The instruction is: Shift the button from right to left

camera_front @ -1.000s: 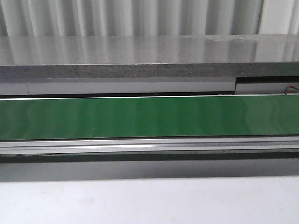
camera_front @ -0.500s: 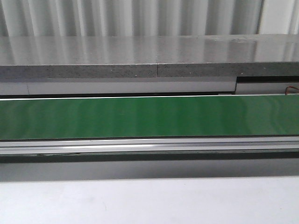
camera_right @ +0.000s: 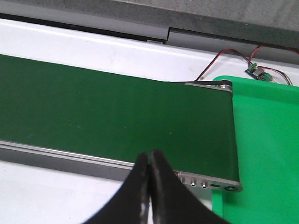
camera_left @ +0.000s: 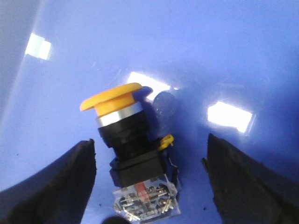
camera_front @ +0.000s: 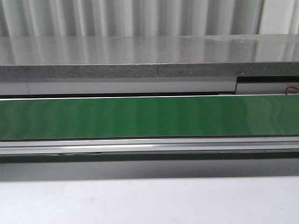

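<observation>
Corrugated pale metal sheeting backs the scene in the front view, above a long speckled grey stone ledge; below it we see the long green conveyor belt running across the whole width, framed by a silver aluminium rail, with a white tabletop nearest us; neither arm shows in that view.

From the left wrist we look down onto a glossy blue plastic surface; the left gripper hangs over it with its black fingers spread wide and nothing clasped; between them, touching neither, lies the small push-button switch with a round yellow-orange mushroom head, black collar and clear contact block, tilted on the blue surface with its head pointing away from the fingers.

From the right wrist we see the right gripper poised over the near edge of the belt, its black fingers pressed together with nothing between them; beyond the belt's end roller sits a bright green plastic tray, and a small circuit board with red and black wires lies on the white surface behind.

Compared with the front view a second ago, we find nothing changed; belt, ledge and tabletop look the same.
</observation>
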